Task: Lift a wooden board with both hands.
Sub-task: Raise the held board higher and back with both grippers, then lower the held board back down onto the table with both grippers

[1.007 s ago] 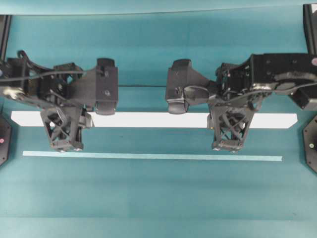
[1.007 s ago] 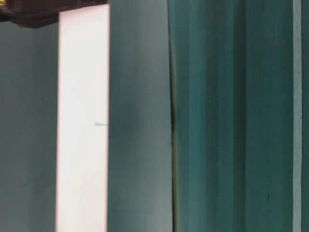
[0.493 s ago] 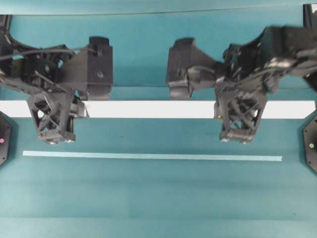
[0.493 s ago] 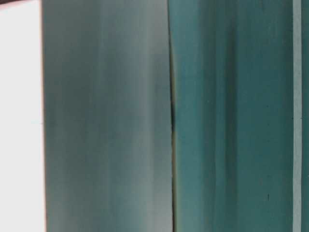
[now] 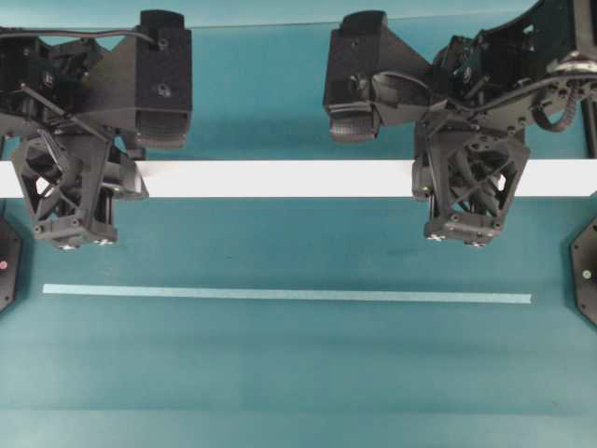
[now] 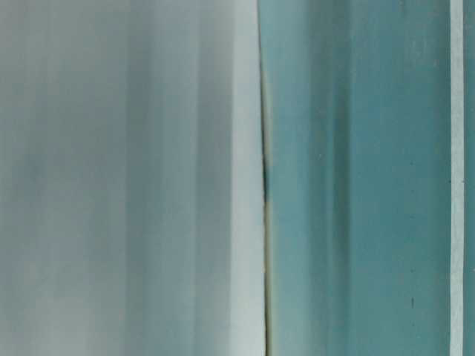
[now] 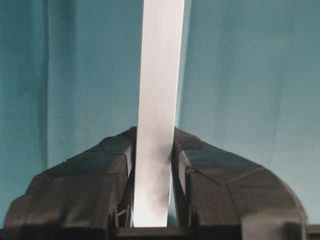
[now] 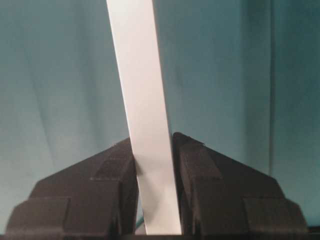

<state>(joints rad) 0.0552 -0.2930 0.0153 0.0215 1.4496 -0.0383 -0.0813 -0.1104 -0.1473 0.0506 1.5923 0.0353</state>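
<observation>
The wooden board [image 5: 280,178] is a long white plank held level above the teal table, reaching past both side edges of the overhead view. My left gripper [image 5: 73,182] is shut on its left part and my right gripper [image 5: 466,182] is shut on its right part. In the left wrist view the board [image 7: 160,75] runs up between the black fingers [image 7: 100,170] of that gripper [image 7: 154,147], which press its two long edges. The right wrist view shows the same: the board [image 8: 137,75] clamped in the right gripper [image 8: 152,147]. The table-level view does not show the board.
A thin pale teal strip [image 5: 280,295] lies on the table in front of the board and also shows in the table-level view [image 6: 456,178]. Black round fixtures sit at the left edge [image 5: 6,261] and right edge [image 5: 586,271].
Both grippers have risen with the board clamped in them. In the overhead view the board has moved up and looks longer. It has left the table-level view to the left.
</observation>
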